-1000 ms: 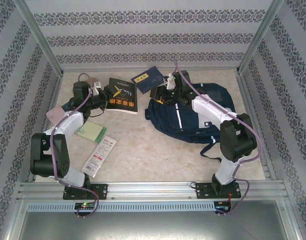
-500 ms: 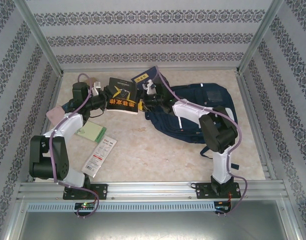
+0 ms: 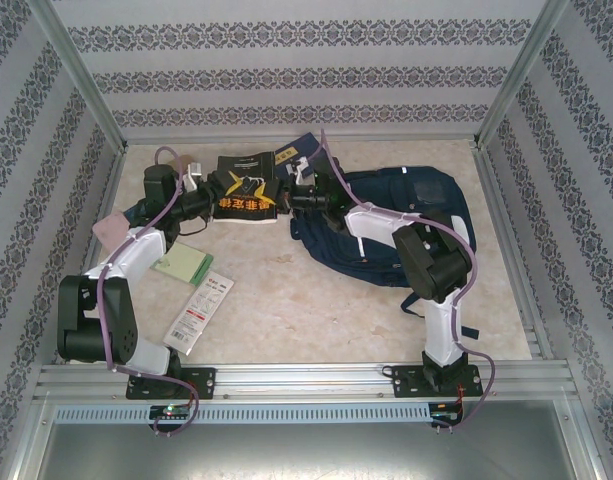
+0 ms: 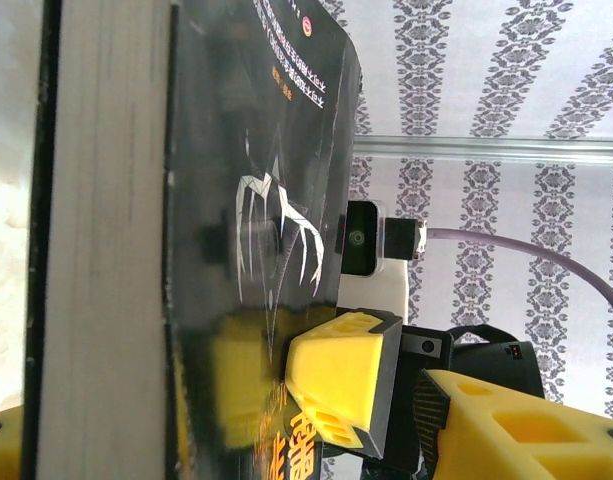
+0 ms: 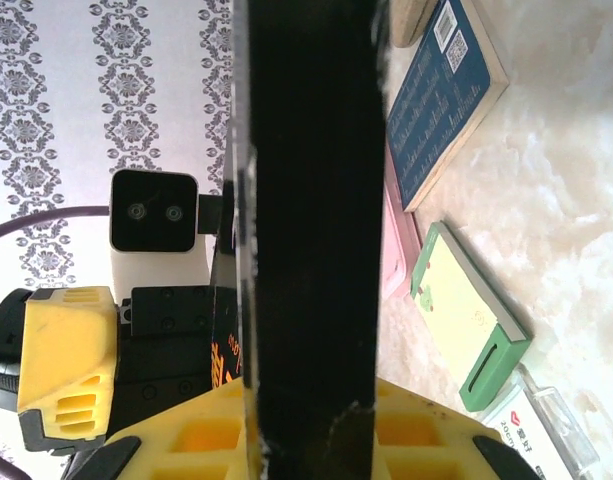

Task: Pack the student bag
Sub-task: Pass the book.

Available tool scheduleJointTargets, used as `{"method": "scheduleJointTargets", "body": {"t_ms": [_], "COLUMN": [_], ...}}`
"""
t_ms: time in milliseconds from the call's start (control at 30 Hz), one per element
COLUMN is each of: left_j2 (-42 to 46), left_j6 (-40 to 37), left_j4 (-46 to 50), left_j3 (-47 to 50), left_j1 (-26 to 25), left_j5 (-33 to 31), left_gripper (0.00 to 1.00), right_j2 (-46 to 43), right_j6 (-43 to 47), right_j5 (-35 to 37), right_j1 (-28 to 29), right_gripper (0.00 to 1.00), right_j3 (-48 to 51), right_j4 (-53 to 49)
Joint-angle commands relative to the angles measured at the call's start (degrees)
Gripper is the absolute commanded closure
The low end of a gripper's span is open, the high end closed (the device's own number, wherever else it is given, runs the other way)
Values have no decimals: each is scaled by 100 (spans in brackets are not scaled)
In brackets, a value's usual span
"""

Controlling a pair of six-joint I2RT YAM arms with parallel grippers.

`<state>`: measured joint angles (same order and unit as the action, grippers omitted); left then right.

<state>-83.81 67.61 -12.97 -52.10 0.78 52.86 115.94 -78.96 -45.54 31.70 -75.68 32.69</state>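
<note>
my left jaws [image 3: 214,192] are grasping the black book [image 3: 244,190] by its left edge | my right jaws [image 3: 286,197] are clamping its right edge | the book is spanning between them over the far-centre desk [image 3: 306,310] | the student bag [image 3: 406,215] is lying far right, under my right arm

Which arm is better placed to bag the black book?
Right, probably: the right gripper grips the black book and its arm lies over the student bag; the left gripper is farther away.
</note>
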Motion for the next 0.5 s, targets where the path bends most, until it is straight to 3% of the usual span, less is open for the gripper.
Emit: {"method": "scheduleJointTargets", "body": {"t_ms": [0,67,100,200,300,400,467], "left_j2": [182,148,133,110,81,43,24], "left_j6": [-294,-322,-376,-641,-829,-771,-668], "left_j4": [-91,-60,24,366,589,477,341], "left_j3": [-340,-394,-430,-547,-582,-523,-469], "left_j1": [116,125,124,133,133,133,134], "left_j5": [258,252,247,221,218,259,278], "left_gripper": [46,43,27,14,15,25,24], "right_j2": [-328,-368,-391,-441,-441,-394,-338], "right_j6": [125,176,209,258,258,268,251], "right_j5": [122,98,102,110,64,36,-12], "right_j1": [-309,-339,-357,-401,-419,-398,-359], "right_gripper": [100,100,100,100,100,100,100], "right_j3": [190,236,253,282,230,160,96], "right_j4": [177,143,115,72,46,38,54]}}
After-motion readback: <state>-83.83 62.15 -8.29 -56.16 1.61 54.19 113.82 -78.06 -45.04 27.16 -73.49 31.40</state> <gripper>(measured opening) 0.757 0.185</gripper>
